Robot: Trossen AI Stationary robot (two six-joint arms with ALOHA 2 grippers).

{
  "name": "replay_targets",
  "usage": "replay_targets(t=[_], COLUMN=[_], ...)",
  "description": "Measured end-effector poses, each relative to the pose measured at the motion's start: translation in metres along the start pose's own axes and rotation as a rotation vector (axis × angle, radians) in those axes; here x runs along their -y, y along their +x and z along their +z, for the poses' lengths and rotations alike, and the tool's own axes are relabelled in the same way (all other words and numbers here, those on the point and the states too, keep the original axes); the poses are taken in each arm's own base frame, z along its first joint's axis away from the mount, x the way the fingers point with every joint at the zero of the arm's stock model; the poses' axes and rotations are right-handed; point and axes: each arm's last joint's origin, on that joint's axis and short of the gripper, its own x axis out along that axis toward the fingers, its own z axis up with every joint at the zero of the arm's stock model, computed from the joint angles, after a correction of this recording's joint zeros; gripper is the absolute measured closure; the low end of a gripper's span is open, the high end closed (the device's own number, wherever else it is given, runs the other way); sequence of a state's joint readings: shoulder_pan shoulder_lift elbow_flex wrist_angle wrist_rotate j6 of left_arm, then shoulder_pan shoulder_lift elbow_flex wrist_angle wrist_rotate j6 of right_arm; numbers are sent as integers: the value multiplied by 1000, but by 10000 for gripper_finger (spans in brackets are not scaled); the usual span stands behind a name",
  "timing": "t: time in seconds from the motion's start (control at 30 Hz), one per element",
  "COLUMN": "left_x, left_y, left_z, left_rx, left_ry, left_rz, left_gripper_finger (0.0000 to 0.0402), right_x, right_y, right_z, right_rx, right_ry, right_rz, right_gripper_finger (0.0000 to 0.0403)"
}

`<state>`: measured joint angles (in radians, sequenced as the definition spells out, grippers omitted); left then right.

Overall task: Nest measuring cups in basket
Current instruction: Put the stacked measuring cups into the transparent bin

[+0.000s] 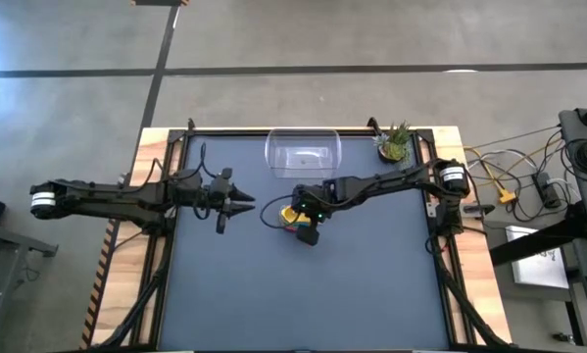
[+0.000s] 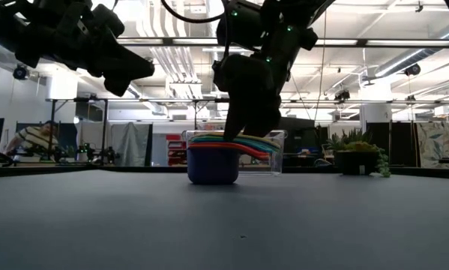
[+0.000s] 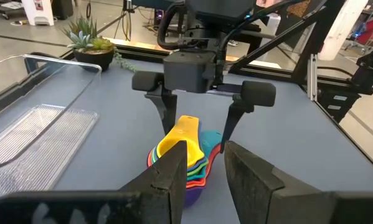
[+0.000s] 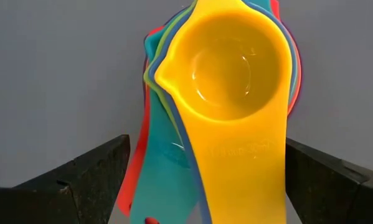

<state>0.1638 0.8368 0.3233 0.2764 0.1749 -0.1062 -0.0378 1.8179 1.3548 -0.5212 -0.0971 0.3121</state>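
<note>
The measuring cups sit nested in one stack on the dark table, the yellow cup on top and a blue one at the bottom. Their handles fan out together. My right gripper hangs over the stack, pointing down and open. One finger stands on each side of the handles, and I see no touch. My left gripper hovers just left of the stack, pointing at it, with a narrow gap between its fingers. The clear basket stands beyond the stack near the far edge and has nothing in it.
A small potted plant stands at the far right corner, beside the basket. A raised frame rail borders the table. The dark mat stretches toward the near edge. A person sits far behind the table.
</note>
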Motion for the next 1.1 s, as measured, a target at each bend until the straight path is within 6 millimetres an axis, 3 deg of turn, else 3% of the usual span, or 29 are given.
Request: replay_targets(t=[0.47,0.8,1.1], left_x=[0,0,0], left_y=[0,0,0], left_z=[0,0,0], left_rx=[0,0,0], left_ry=[0,0,0], left_rz=[0,0,0], left_gripper_finger=[313,313,313], right_x=[-9,-8,-6], right_y=[11,11,11], right_z=[-7,-14,-16], right_rx=[-26,-66,-79], right_ry=[32,9,-60], right_rz=[-17,-143,-191], right_gripper_finger=[34,36,120])
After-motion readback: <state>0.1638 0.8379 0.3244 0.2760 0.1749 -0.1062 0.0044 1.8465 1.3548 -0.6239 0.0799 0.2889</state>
